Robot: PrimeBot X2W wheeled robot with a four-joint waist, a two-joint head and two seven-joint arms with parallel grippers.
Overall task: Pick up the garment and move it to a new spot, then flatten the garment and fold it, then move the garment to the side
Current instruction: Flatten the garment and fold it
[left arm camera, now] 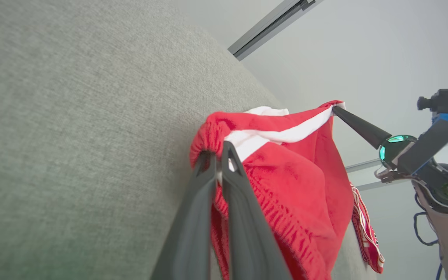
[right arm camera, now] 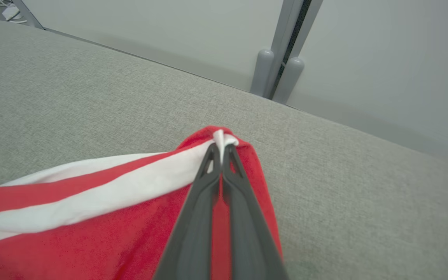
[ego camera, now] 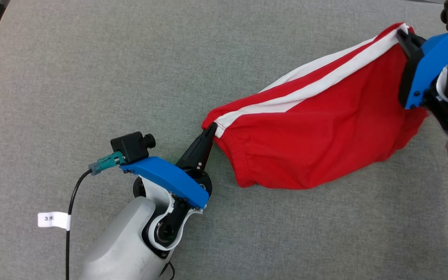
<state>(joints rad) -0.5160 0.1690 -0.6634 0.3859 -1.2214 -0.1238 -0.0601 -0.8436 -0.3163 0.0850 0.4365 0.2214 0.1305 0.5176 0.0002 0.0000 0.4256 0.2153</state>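
Left gripper (ego camera: pixel 209 131) is pinching one end of the red garment (ego camera: pixel 317 132) tight, and right gripper (ego camera: pixel 401 35) is pinching the other end. It is hanging stretched between them over the grey top (ego camera: pixel 91 77). If they are pulling too hard, a tiny pinch could be slipping off.

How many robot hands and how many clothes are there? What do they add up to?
Robot hands: 2 (left hand, right hand)
Clothes: 2 (red shorts, pinched by both hands, and another red and white garment beyond them)
Total: 4
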